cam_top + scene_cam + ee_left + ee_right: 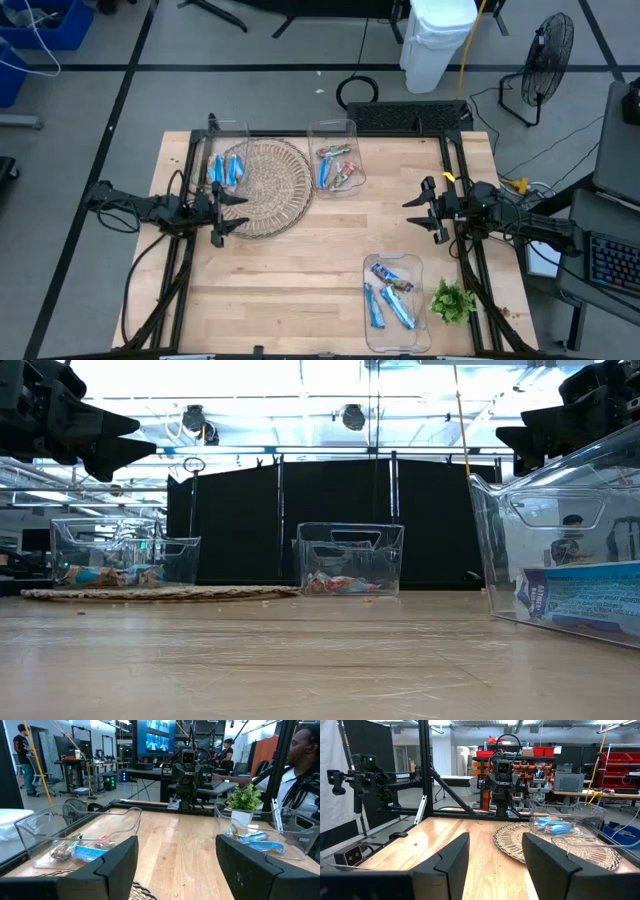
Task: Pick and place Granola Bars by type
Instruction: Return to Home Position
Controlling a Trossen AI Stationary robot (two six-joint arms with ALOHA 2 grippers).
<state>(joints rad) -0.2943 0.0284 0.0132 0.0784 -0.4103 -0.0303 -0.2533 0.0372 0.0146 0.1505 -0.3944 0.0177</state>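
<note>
The Granola Bars lie in three clear bins — blue in the bottom bin and top-left bin, reddish with blue in the top-middle bin — none visibly loose on the worktop. The left tool and right tool hover empty, fingers apart; sorting looks unfinished, with a blue bar still among the reddish ones in the top-middle bin.

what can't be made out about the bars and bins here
- High view: wrapper print on the granola bars is too small; bars overlapping in the middle bin defy counting.
- Low view: bottom bin cut off by the right edge.
- Left wrist view: left gripper's fingers cover the middle bin's near corner.
</note>
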